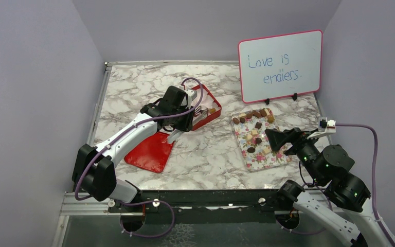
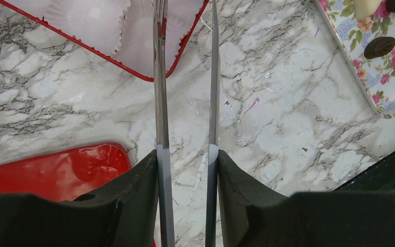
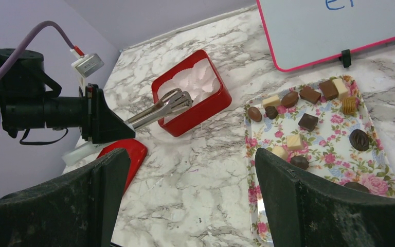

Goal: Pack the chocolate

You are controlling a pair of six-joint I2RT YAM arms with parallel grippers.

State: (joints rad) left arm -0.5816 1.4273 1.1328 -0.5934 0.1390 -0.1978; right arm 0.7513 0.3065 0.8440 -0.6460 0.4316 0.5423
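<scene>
Red box (image 3: 201,116) holds paper cups (image 3: 201,82); flowered tray (image 3: 330,150) carries the chocolate (image 3: 308,122). Left pincer (image 2: 187,159) grasps tongs (image 3: 163,106); right pincer (image 3: 190,157) released.

Whiteboard (image 1: 280,66) w/ "Love is endless." stands at back of marble table (image 1: 211,154); red lid (image 1: 151,152) lies front-left.

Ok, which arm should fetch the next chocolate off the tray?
Left, probably: its claw is shut on the tongs, which suit such small pieces, though their tips are over the red box. The right claw is open and empty by the floral tray, nearer the chocolate.
</scene>
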